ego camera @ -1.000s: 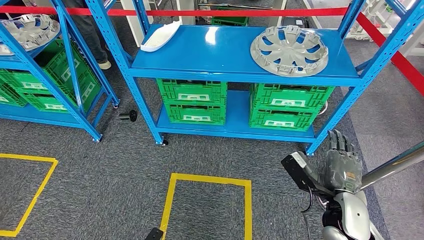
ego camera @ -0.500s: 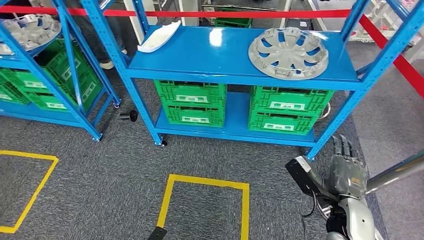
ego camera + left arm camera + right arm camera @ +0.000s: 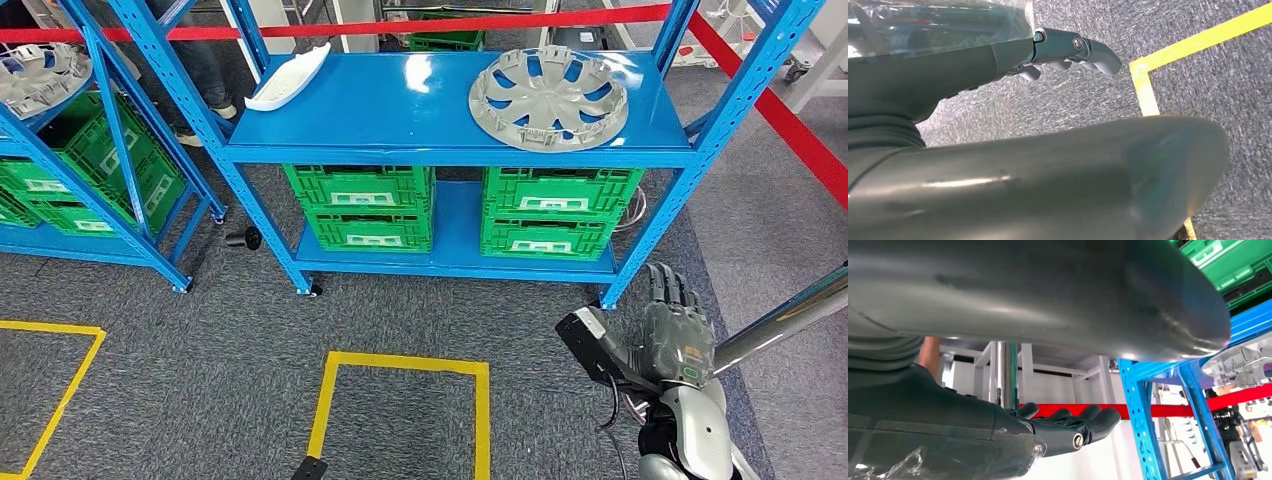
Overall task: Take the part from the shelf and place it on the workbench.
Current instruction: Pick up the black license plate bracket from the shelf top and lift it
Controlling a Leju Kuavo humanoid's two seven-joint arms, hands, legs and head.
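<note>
Resting on the blue shelf (image 3: 420, 110), grey wheel cover (image 3: 548, 97); green crates (image 3: 460, 205) beneath; right hand (image 3: 678, 330) empty, fingers apart.

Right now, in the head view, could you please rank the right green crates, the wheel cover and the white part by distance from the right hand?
1. Right green crates, lower shelf, just above the right hand.
2. Wheel cover, upper shelf, right side.
3. White part, upper shelf's far left corner.

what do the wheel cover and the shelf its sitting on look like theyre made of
Wheel cover: probably moulded plastic with a matte silver-grey finish; thin curved spokes, dull even surface without mirror shine. Shelf: looks like sheet metal painted glossy blue; it shows a bright glare spot, and the uprights are perforated steel-style angle.
</note>
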